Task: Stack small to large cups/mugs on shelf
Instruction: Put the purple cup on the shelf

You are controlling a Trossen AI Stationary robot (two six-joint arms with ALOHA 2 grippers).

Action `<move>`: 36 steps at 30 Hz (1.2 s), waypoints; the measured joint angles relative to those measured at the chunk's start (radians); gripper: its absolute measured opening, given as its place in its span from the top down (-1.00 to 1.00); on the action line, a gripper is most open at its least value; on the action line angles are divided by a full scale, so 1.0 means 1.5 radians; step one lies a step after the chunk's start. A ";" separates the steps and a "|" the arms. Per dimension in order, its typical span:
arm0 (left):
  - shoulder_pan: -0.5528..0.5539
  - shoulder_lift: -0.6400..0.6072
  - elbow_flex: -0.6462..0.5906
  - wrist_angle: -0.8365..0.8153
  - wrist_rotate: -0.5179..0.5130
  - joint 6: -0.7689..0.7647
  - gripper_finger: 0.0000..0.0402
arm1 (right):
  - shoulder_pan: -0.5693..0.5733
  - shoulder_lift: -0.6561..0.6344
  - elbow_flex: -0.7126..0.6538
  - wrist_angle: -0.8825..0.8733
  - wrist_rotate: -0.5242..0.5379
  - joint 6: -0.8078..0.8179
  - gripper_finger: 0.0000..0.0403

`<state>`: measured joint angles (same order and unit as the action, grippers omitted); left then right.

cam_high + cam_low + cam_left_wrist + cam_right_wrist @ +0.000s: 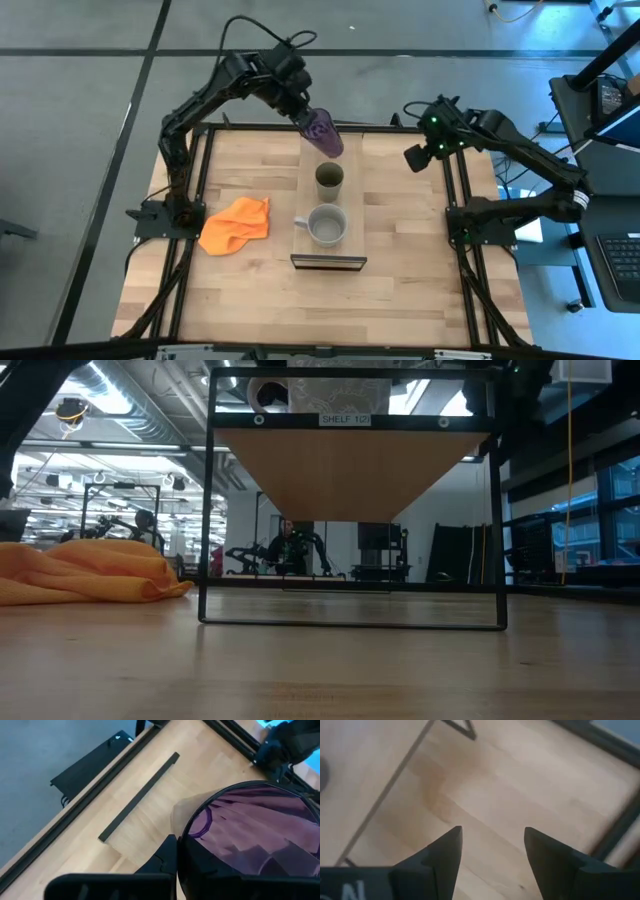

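My left gripper point(305, 112) is shut on the purple translucent tumbler point(324, 131), which is in the air over the far end of the light-wood shelf point(354, 215). The olive-green cup point(329, 179) stands on its base at the shelf's middle. The grey mug point(327, 226) stands nearer the shelf's dark front edge point(328, 263), its handle toward the table's left. My right gripper point(418, 155) is open and empty above the table's far right. In the low view the shelf's underside point(350, 470) and frame show. My left gripper holds the tumbler by its rim, with one dark finger point(166, 857) against its outer wall point(184, 851). The other finger shows inside the tumbler. The fingers slant down from the table's far left. The tumbler is lifted clear and tilted, its open rim point(200, 817) pointing toward the gripper.
An orange cloth point(236, 224) lies crumpled on the table left of the shelf and also shows in the low view point(90, 572). A black frame point(190, 190) runs around the tabletop. Bare wood point(420, 260) lies right of the shelf and along the near edge.
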<state>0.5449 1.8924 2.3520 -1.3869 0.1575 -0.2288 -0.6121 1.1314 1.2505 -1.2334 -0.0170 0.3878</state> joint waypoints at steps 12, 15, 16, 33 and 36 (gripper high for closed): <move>-0.020 0.038 0.000 -0.023 -0.002 0.021 1.00 | 0.022 -0.001 -0.043 0.043 0.027 -0.017 -0.07; -0.030 0.050 -0.001 -0.011 -0.013 0.032 1.00 | 0.021 -0.001 -0.043 0.042 0.039 -0.018 -0.07; -0.032 0.053 -0.001 -0.009 -0.013 0.032 1.00 | 0.021 -0.001 -0.043 0.042 0.039 -0.018 -0.07; -0.039 0.056 -0.001 0.011 -0.040 0.021 0.98 | 0.064 -0.001 -0.043 0.188 -0.008 -0.017 -0.07; -0.041 0.056 -0.001 0.010 -0.040 0.019 0.98 | 0.083 0.001 -0.043 0.221 -0.009 -0.016 -0.07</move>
<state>0.4839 1.9770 2.3512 -1.3712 0.0971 -0.2003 -0.4878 1.1327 1.1866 -0.9017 -0.0312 0.3634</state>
